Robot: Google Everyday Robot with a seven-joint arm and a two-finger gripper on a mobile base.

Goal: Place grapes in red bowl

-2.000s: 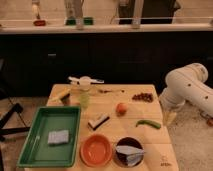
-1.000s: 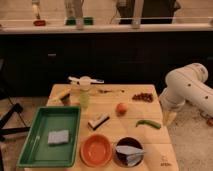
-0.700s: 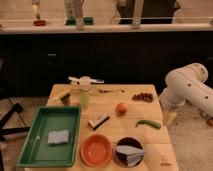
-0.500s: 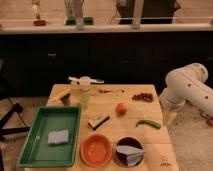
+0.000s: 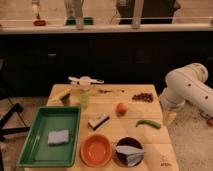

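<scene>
The grapes lie on the surface, near the claw and up-left of it. The claw hangs just off the surface's right edge; I cannot tell whether it is apart or together. Nothing is done yet: grasp, carry and drop all remain. The red bowl, well down-left of the claw, is empty. The dark bowl beside it holds a grey-blue piece.

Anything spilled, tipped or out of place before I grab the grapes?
Nothing stands out. The grapes lie at the table's far right, the red bowl sits upright and empty at the front, and the gripper hangs beside the right edge.
</scene>
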